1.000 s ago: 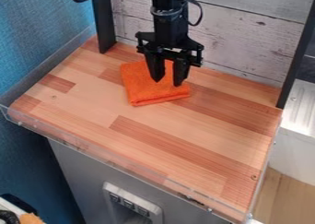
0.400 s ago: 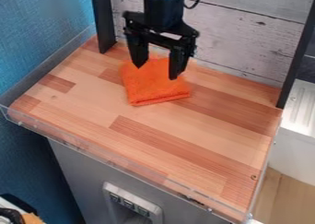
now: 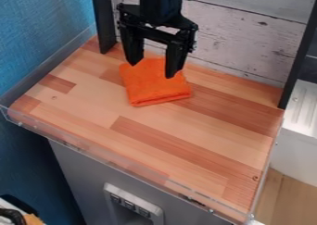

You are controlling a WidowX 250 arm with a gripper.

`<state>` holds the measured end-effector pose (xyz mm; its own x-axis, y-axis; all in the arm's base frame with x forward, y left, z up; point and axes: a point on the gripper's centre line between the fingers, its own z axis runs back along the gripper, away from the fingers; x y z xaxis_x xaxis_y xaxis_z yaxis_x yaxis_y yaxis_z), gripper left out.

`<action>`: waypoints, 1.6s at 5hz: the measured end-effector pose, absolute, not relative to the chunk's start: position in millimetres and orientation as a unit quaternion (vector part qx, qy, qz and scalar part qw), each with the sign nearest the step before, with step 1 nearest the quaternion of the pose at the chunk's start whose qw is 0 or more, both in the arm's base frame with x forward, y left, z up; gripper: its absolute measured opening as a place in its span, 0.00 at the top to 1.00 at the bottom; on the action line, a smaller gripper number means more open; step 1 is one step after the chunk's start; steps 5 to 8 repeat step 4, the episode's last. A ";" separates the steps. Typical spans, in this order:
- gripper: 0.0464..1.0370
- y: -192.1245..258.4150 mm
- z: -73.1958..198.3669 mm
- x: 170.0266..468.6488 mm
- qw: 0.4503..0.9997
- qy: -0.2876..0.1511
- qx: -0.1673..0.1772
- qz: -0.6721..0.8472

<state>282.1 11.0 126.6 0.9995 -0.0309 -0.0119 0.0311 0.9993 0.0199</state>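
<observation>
Orange folded cloth point(image 3: 156, 86) lying flat on the wood-patterned surface point(image 3: 167, 127), toward its back, one folded edge facing the front. My gripper point(image 3: 150, 70) hangs over the cloth's rear part, fingers spread apart and pointing down, nothing pinched between them; the tips are well clear of the cloth. Whitewashed plank wall point(image 3: 232, 39) behind the cloth, black upright post point(image 3: 103, 20) to its rear left, another black post point(image 3: 300, 57) well off to its right. Blue wall point(image 3: 43, 34) farther left of the cloth.
</observation>
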 end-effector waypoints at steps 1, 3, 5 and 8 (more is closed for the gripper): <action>0.04 10.5 134.6 286.6 1.000 0.000 0.007 -0.020; 0.04 17.3 134.5 292.9 1.000 -0.007 -0.003 -0.012; 0.04 18.3 134.1 295.4 1.000 -0.014 -0.005 -0.010; 0.04 18.3 134.1 295.4 1.000 -0.014 -0.005 -0.010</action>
